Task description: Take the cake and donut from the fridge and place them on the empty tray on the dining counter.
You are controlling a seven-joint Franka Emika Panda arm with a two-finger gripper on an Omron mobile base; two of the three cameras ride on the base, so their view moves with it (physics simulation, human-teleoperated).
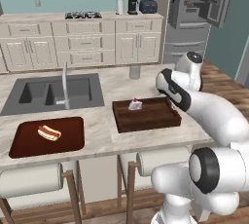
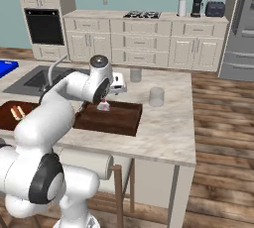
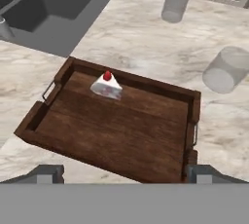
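The cake (image 3: 107, 85), a white wedge with a red cherry, sits on the dark wooden tray (image 3: 121, 130) near its far left corner. Both also show in the base views: cake (image 1: 134, 104) (image 2: 103, 105) on tray (image 1: 153, 115) (image 2: 116, 120). The tray rests on the dining counter (image 1: 109, 135). My gripper (image 3: 124, 173) hangs open above the tray's near rim with nothing between its fingers; its white hand (image 2: 118, 84) is high up, on the near side of the cake. The fridge (image 1: 187, 18) stands at the back right with a door swung open. The donut is out of view.
A grey sink (image 1: 53, 94) with a curved tap (image 1: 65, 84) lies left of the tray. A flatter brown tray with a hot dog (image 1: 48, 133) sits at the front left. Two glasses (image 3: 175, 4) (image 3: 226, 69) stand beyond the tray. Stools (image 1: 29, 179) tuck under the counter.
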